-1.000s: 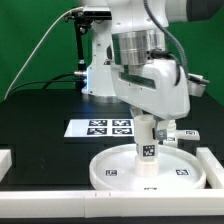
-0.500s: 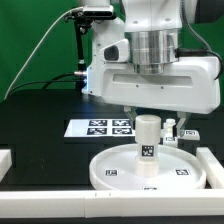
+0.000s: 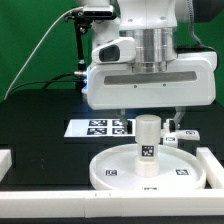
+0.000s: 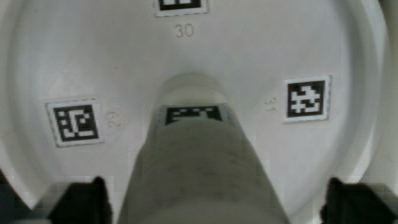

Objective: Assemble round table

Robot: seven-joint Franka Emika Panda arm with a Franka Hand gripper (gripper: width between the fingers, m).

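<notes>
The round table's large white rimmed disc (image 3: 120, 172) lies flat at the front of the black table, with square tags on it. The short thick white leg (image 3: 148, 142) stands upright on the disc's middle, a tag on its side. My gripper (image 3: 150, 120) hangs straight over the leg's top, its fingers spread on either side. In the wrist view the leg (image 4: 205, 150) fills the centre, and dark fingertips (image 4: 80, 205) flank it with a gap on each side. The disc (image 4: 107, 60) lies below. The gripper is open.
The marker board (image 3: 98, 127) lies behind the disc. A small white tagged part (image 3: 186, 134) sits at the exterior view's right. White border rails run along the front (image 3: 40, 187) and right (image 3: 212, 165). The arm's base (image 3: 100, 60) stands at the back.
The wrist has turned from slanted to square-on over the leg, uncovering the leg's top. The leg stays upright on the disc.
</notes>
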